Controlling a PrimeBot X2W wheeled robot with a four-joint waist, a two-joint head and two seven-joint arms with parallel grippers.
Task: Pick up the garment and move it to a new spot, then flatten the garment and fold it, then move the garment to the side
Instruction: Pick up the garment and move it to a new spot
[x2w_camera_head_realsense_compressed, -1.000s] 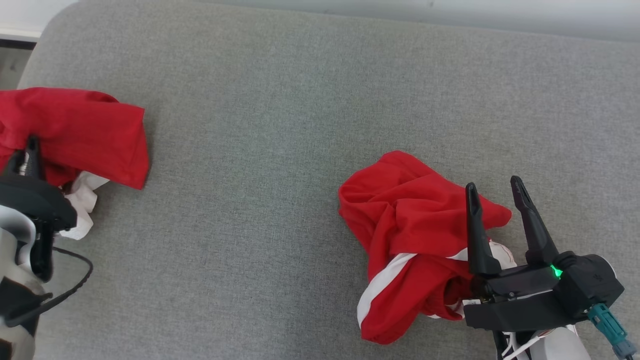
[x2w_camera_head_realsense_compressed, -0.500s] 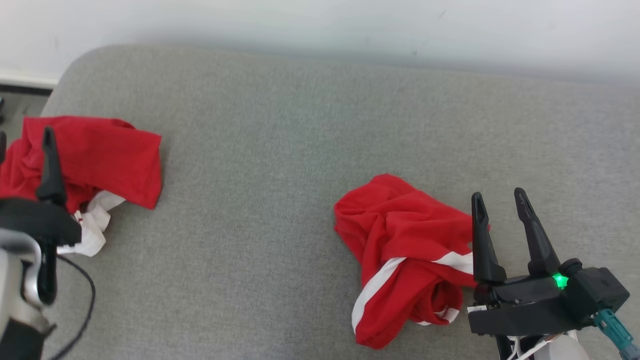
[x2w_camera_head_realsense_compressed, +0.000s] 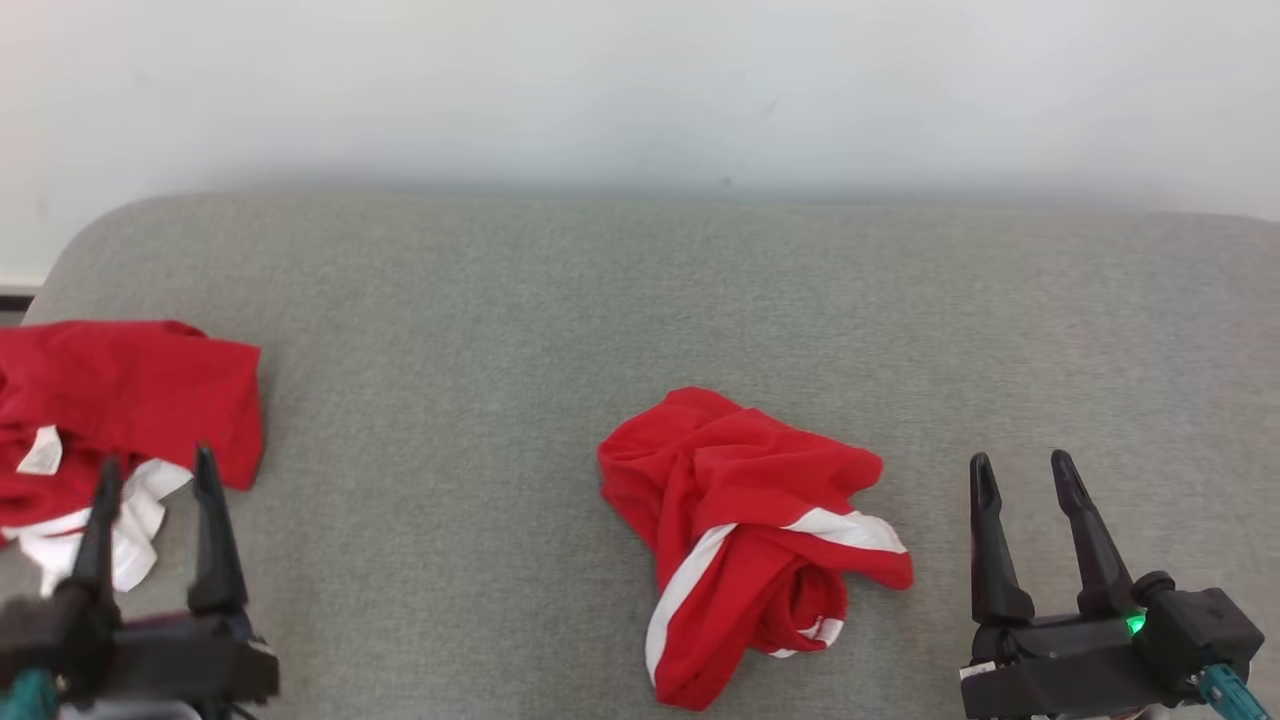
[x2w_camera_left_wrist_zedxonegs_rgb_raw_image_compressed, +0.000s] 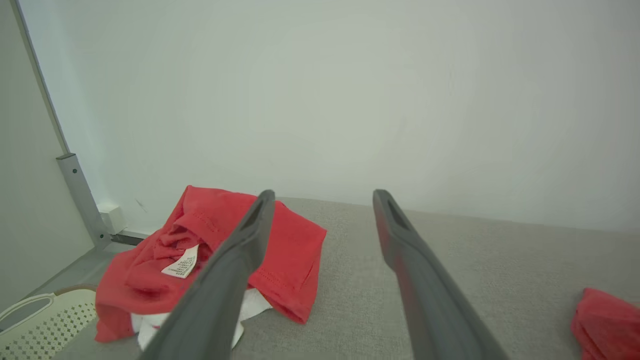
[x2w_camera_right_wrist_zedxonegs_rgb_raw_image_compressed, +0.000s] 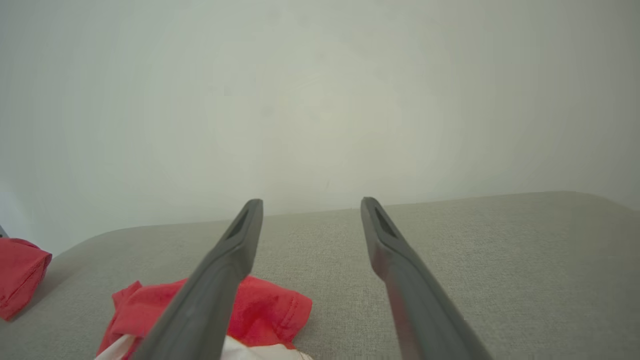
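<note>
Just let go w/ left hand (x2w_camera_head_realsense_compressed: 157, 460): now wide open, empty, pulled back. Dropped red garment (x2w_camera_head_realsense_compressed: 130, 390) lying at far left of grey cushion (x2w_camera_head_realsense_compressed: 450, 350), so side move prob. done. Wide & empty too: right hand (x2w_camera_head_realsense_compressed: 1020, 460), near 2nd red garment (x2w_camera_head_realsense_compressed: 740, 500), crumpled in middle.

Grey fabric cushion (x2w_camera_head_realsense_compressed: 500, 300); white wall (x2w_camera_head_realsense_compressed: 640, 80) behind; pale perforated basket (x2w_camera_left_wrist_zedxonegs_rgb_raw_image_compressed: 35, 325) near it.

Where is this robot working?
Probably a home-like room, though I can't be sure: a wide grey fabric cushion like a sofa seat against a plain white wall, a crumpled red garment with white stripes on it, and a white perforated basket beside it.
</note>
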